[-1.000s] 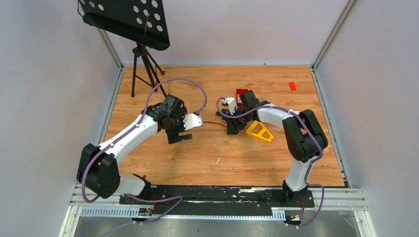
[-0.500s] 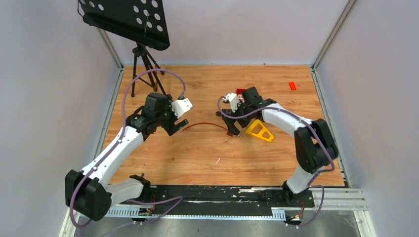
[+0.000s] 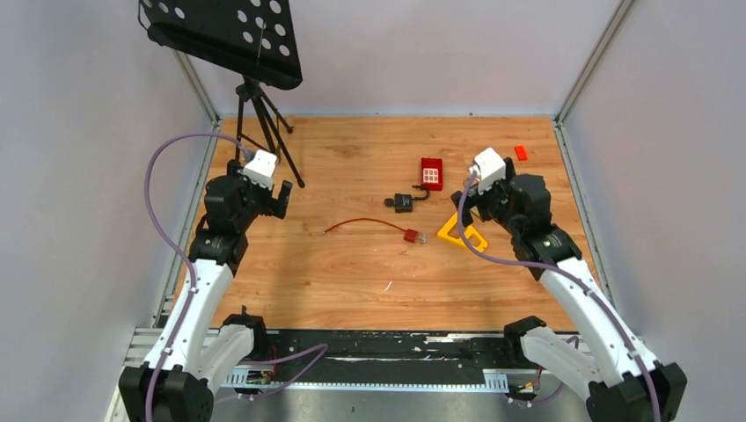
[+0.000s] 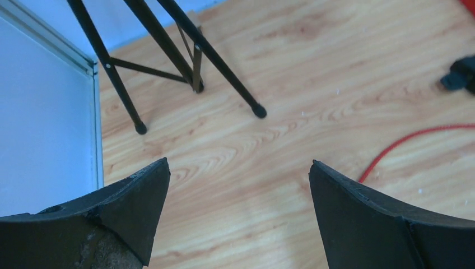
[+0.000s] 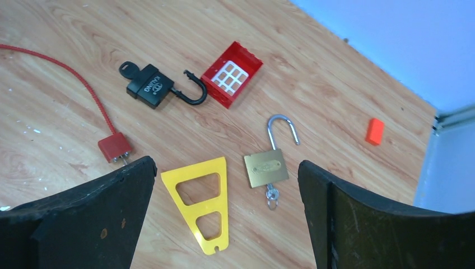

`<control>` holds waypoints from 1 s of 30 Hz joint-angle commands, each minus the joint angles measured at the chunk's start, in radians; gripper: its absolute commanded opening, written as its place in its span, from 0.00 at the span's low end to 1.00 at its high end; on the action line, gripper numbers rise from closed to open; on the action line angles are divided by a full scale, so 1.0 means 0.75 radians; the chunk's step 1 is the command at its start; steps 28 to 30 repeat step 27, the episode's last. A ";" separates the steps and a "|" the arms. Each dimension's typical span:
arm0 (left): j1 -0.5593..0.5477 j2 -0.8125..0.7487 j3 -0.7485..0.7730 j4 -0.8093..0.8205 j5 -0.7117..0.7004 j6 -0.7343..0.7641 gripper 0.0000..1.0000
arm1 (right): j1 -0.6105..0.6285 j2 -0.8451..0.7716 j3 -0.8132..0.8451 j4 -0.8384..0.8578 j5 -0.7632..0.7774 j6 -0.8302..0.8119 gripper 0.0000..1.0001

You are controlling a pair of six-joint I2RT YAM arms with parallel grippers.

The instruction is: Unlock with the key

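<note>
Occlusions and cropped items, three views.

Top view: the right arm (image 3: 526,211) covers one corner of the yellow triangular frame (image 3: 453,232) and mostly hides the brass padlock (image 5: 266,168). The music stand (image 3: 220,31) is cut by the upper edge, and the keyway of the black padlock (image 3: 403,202) is too small to read. Left wrist view: that padlock shows only as a dark corner at the right edge, the red cable (image 4: 424,133) runs out below it, and the tripod legs (image 4: 223,72) are cut at the top. Right wrist view: the cable leaves at the left edge, and the small metal piece (image 5: 272,196) under the brass body is too small to identify. The left gripper (image 4: 239,162) and right gripper (image 5: 227,162) have their fingers cropped by the lower edge.
</note>
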 commanded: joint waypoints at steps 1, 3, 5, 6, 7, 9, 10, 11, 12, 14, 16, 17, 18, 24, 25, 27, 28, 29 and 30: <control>0.035 -0.028 -0.056 0.297 -0.049 -0.177 1.00 | -0.045 -0.189 -0.137 0.187 0.093 0.080 1.00; 0.041 -0.060 -0.076 0.344 -0.066 -0.219 1.00 | -0.074 -0.226 -0.157 0.218 0.108 0.105 1.00; 0.041 -0.088 -0.069 0.326 0.028 -0.208 1.00 | -0.078 -0.232 -0.136 0.194 0.129 0.103 1.00; 0.041 -0.102 -0.059 0.302 0.048 -0.214 1.00 | -0.080 -0.233 -0.120 0.167 0.129 0.103 1.00; 0.041 -0.119 -0.049 0.276 0.088 -0.236 1.00 | -0.079 -0.240 -0.103 0.145 0.117 0.102 1.00; 0.041 -0.148 -0.015 0.173 0.158 -0.256 1.00 | -0.079 -0.277 -0.092 0.128 0.110 0.104 1.00; 0.041 -0.158 0.012 0.109 0.189 -0.251 1.00 | -0.078 -0.308 -0.103 0.138 0.112 0.102 1.00; 0.041 -0.166 0.032 0.051 0.220 -0.232 1.00 | -0.078 -0.334 -0.109 0.146 0.113 0.093 1.00; 0.041 -0.182 0.037 0.023 0.231 -0.201 1.00 | -0.078 -0.352 -0.108 0.144 0.119 0.087 1.00; 0.041 -0.251 -0.011 0.062 0.168 -0.168 1.00 | -0.078 -0.367 -0.099 0.131 0.130 0.081 1.00; 0.039 -0.278 -0.037 0.077 0.119 -0.152 1.00 | -0.076 -0.380 -0.106 0.149 0.181 0.068 1.00; 0.041 -0.254 -0.023 0.054 0.124 -0.143 1.00 | -0.072 -0.381 -0.111 0.156 0.191 0.060 1.00; 0.041 -0.246 -0.016 0.043 0.139 -0.142 1.00 | -0.071 -0.382 -0.116 0.162 0.199 0.054 1.00; 0.041 -0.237 -0.033 0.050 0.206 -0.130 1.00 | -0.069 -0.372 -0.132 0.177 0.220 0.044 1.00; 0.041 -0.233 -0.030 0.047 0.201 -0.134 1.00 | -0.070 -0.365 -0.130 0.176 0.221 0.044 1.00; 0.040 -0.225 -0.028 0.042 0.216 -0.134 1.00 | -0.069 -0.359 -0.129 0.177 0.220 0.046 1.00; 0.040 -0.225 -0.028 0.042 0.216 -0.134 1.00 | -0.069 -0.359 -0.129 0.177 0.220 0.046 1.00; 0.040 -0.225 -0.028 0.042 0.216 -0.134 1.00 | -0.069 -0.359 -0.129 0.177 0.220 0.046 1.00; 0.040 -0.225 -0.028 0.042 0.216 -0.134 1.00 | -0.069 -0.359 -0.129 0.177 0.220 0.046 1.00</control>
